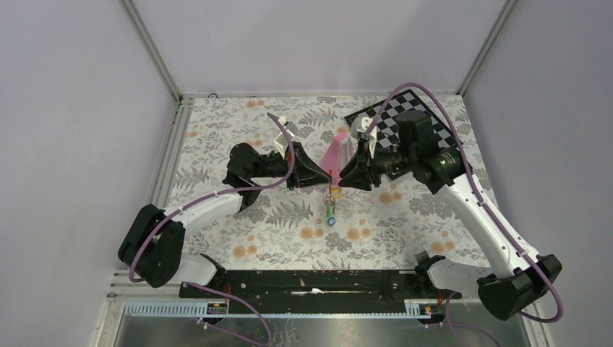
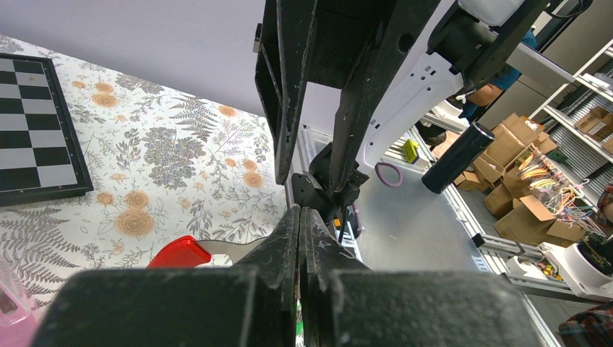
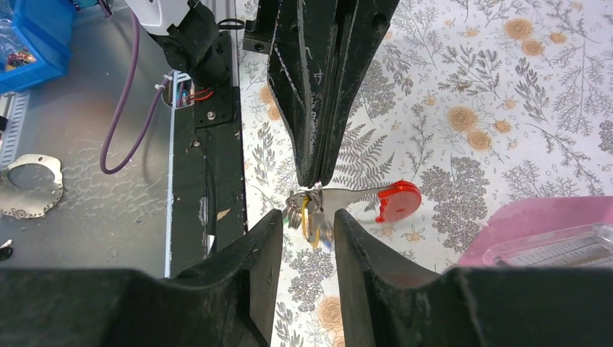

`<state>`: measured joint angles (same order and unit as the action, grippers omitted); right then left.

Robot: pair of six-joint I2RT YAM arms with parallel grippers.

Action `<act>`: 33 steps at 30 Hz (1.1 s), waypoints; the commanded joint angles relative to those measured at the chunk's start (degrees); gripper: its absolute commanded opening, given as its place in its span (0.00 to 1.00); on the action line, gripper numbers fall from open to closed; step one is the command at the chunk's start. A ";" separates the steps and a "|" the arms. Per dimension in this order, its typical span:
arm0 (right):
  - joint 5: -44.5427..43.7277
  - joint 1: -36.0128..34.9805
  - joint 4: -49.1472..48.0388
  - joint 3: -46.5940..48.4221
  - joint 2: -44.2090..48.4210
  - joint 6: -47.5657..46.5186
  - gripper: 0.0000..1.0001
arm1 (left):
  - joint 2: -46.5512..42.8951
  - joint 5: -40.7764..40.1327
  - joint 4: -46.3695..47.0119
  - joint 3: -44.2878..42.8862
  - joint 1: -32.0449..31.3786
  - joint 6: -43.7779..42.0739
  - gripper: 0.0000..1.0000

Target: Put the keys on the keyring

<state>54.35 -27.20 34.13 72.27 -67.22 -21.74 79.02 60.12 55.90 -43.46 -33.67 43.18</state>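
Note:
My left gripper (image 1: pixel 325 180) (image 2: pixel 300 213) is shut on the grey end of the keyring (image 3: pixel 361 196), held above the table. The ring's red part sticks out sideways in the left wrist view (image 2: pixel 181 253) and the right wrist view (image 3: pixel 397 201). A bunch of keys (image 3: pixel 307 217) (image 1: pixel 331 206) with yellow, green and blue heads hangs from the ring just below the left fingertips. My right gripper (image 1: pixel 344 179) (image 3: pixel 307 220) is open and faces the left gripper tip to tip. The keys hang just beyond the gap between its fingers, which touch nothing.
A pink pyramid-shaped box (image 1: pixel 338 150) (image 3: pixel 535 231) stands just behind the grippers. A black and white chessboard (image 1: pixel 405 119) (image 2: pixel 36 144) lies at the back right. A black rail (image 1: pixel 311 282) runs along the near edge between the arm bases.

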 commanded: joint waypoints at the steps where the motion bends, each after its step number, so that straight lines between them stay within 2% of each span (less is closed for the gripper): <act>1: 1.54 0.31 0.05 1.33 -1.24 -0.49 0.40 | -0.64 -1.05 5.02 -0.39 0.23 0.72 0.00; 15: 4.54 0.13 -7.31 -1.88 -2.74 3.09 0.41 | -0.72 -1.66 5.10 -0.17 0.21 1.64 0.00; 33: 6.36 -0.21 -9.70 -3.63 -3.40 5.08 0.28 | -0.58 -1.76 4.66 -0.05 0.21 1.30 0.00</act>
<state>58.26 -27.22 26.30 67.90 -70.35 -17.54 79.02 59.66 56.62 -43.46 -33.67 44.60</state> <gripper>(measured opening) 0.294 0.010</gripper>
